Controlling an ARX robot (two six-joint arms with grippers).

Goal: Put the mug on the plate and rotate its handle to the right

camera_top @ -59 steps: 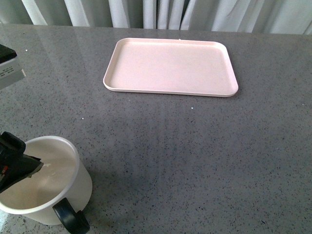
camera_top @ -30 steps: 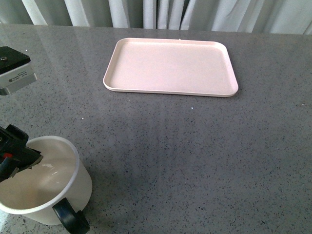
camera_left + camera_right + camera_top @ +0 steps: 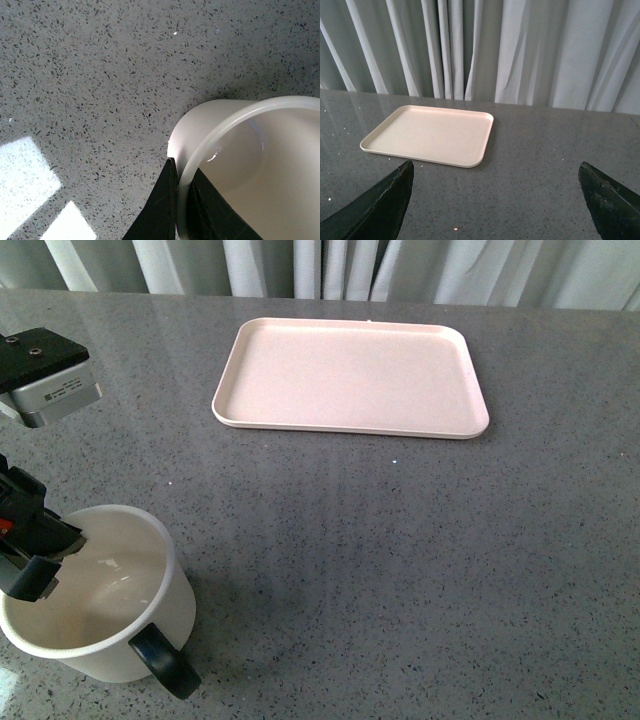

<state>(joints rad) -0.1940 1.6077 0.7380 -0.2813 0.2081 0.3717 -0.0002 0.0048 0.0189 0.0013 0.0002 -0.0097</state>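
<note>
The white mug (image 3: 100,600) is at the near left of the grey table, its black handle (image 3: 165,662) pointing toward me. My left gripper (image 3: 40,552) is shut on the mug's left rim, one finger inside and one outside. In the left wrist view the black fingers (image 3: 162,210) pinch the mug's wall (image 3: 210,125). The smiley face is hidden. The pale pink plate (image 3: 350,377) lies empty at the far middle of the table, well apart from the mug. It also shows in the right wrist view (image 3: 430,135). My right gripper (image 3: 495,200) is open and empty above the table.
Grey speckled tabletop (image 3: 400,560) spreads between mug and plate. Pale curtains (image 3: 320,265) hang behind the far edge. A bright light patch (image 3: 25,180) lies on the table near the mug.
My left gripper has lifted the mug slightly and shifted it right; the mug now stands more upright. The left arm's wrist block has come further into view.
</note>
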